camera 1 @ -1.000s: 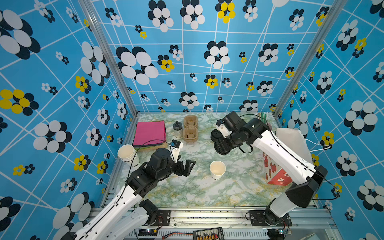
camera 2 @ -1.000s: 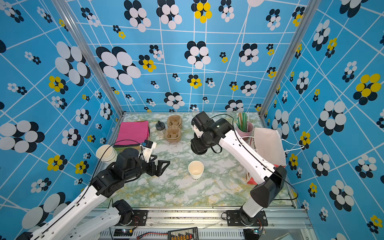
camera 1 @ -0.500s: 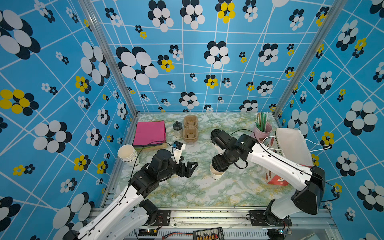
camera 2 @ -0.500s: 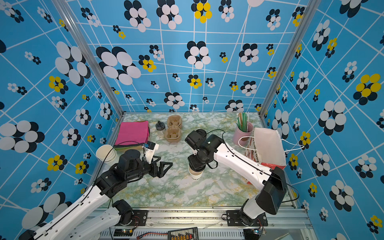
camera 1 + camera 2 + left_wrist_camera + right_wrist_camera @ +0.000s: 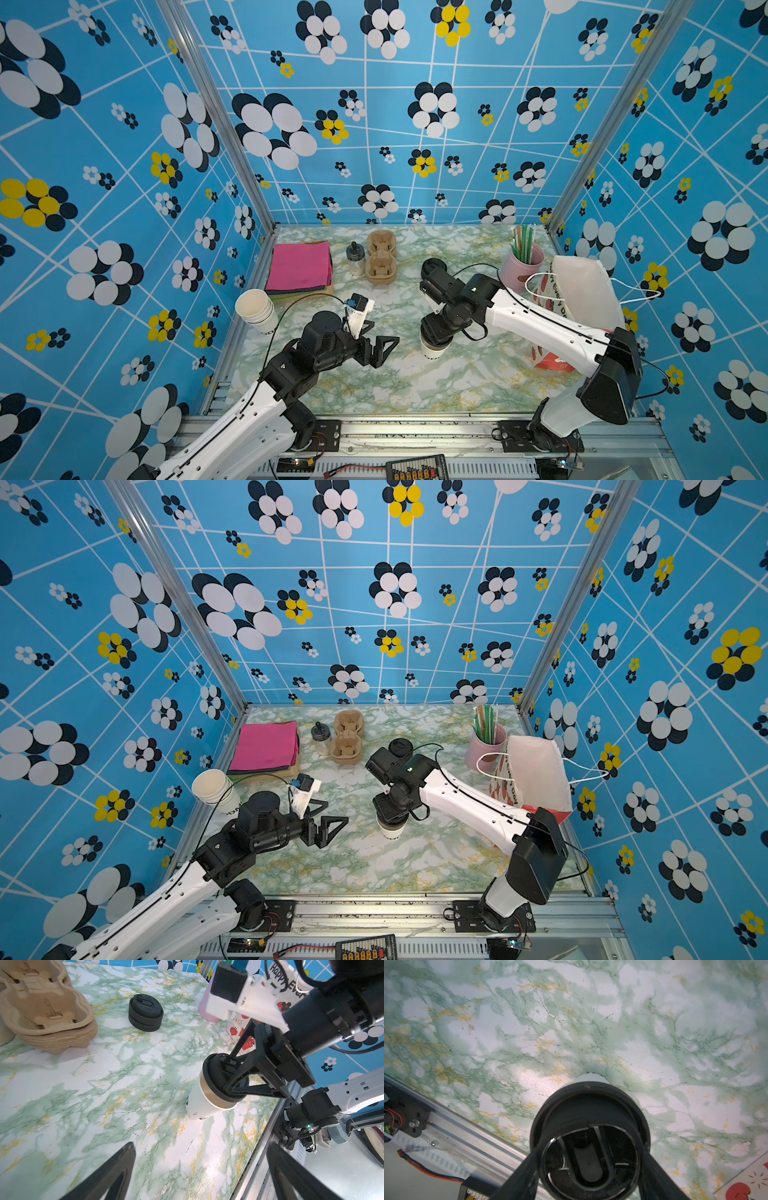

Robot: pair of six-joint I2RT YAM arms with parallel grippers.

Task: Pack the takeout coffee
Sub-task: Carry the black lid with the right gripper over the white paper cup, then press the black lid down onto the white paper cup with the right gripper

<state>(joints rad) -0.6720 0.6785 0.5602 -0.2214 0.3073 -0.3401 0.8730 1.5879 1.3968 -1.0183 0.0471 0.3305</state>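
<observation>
White lidless paper cup stack [image 5: 254, 309]: far left edge of surface, untouched.
Pink folded napkin pile [image 5: 299, 266]: back left, flat.
Left claw [image 5: 380, 338]: jaws wide, empty, high over surface, pointing at the single cup from its left, apart from it.
Glass shaker with black top [image 5: 355, 259]: back, just beside carriers.
Brown pulp cup carriers [image 5: 380, 257]: stacked, back centre-left, empty.
Squat stack of black lids [image 5: 145, 1013]: back centre, behind right arm.
Marbled green-white surface [image 5: 457, 382]: bare in front.
White paper cup with dark lettering [image 5: 199, 1103]: stands mid-surface, right of left claw, directly under right claw.
Round black plastic sip lid [image 5: 209, 1072]: on cup mouth but crooked; cup rim and tan inside show on one side, so not snapped on.
Right claw [image 5: 230, 1076]: pointing down, jaws part-closed, pinching the lid across its raised top.
Handling (judgement): cup light, thin wall, dents if squeezed, tips easily; fill level can't tell. Lid stiff, slick. Press lid at outer rim; hold cup on upper wall just under rolled rim, gently, or brace low.
Pink tumbler of straws [image 5: 521, 266]: back right.
White paper bag with red print [image 5: 582, 291]: far right; likely packing target.
</observation>
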